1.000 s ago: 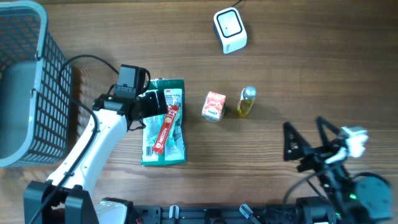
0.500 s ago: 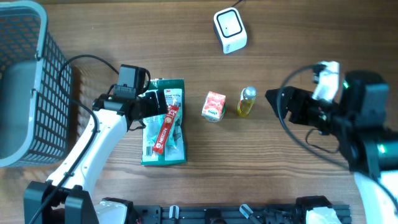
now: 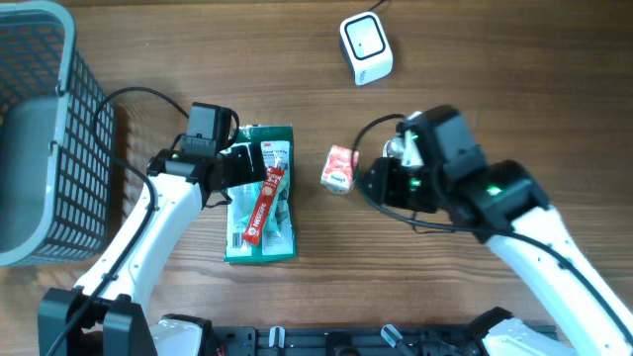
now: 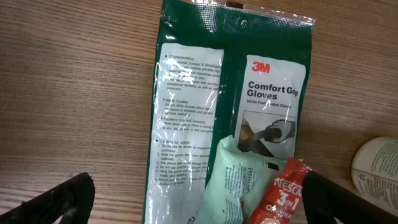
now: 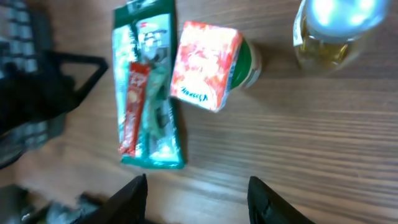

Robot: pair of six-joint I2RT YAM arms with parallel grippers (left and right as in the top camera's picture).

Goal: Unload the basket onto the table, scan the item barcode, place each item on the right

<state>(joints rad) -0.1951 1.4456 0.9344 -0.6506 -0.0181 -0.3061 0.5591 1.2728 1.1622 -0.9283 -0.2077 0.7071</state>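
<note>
A white barcode scanner (image 3: 366, 47) sits at the back of the table. A green 3M glove pack (image 3: 259, 193) (image 4: 230, 93) lies flat, with a red Nescafe stick (image 3: 263, 205) (image 4: 280, 196) and a pale green sachet (image 4: 233, 180) on top. My left gripper (image 3: 247, 166) (image 4: 205, 202) hovers open over this pack, gripping nothing. A small red carton (image 3: 339, 168) (image 5: 205, 65) stands mid-table, with a bottle of yellow liquid (image 3: 395, 148) (image 5: 333, 31) just to its right. My right gripper (image 3: 374, 183) (image 5: 199, 202) hangs close to the carton's right side, jaws apart with only bare wood between them.
A grey mesh basket (image 3: 45, 129) fills the left edge of the table. A round white object with green print (image 4: 379, 168) shows at the right edge of the left wrist view. The right arm (image 3: 495, 198) partly covers the bottle in the overhead view.
The right arm has swung from the table's right front into the middle, ending beside the carton and bottle, and its jaws have narrowed. The left arm has not moved.
</note>
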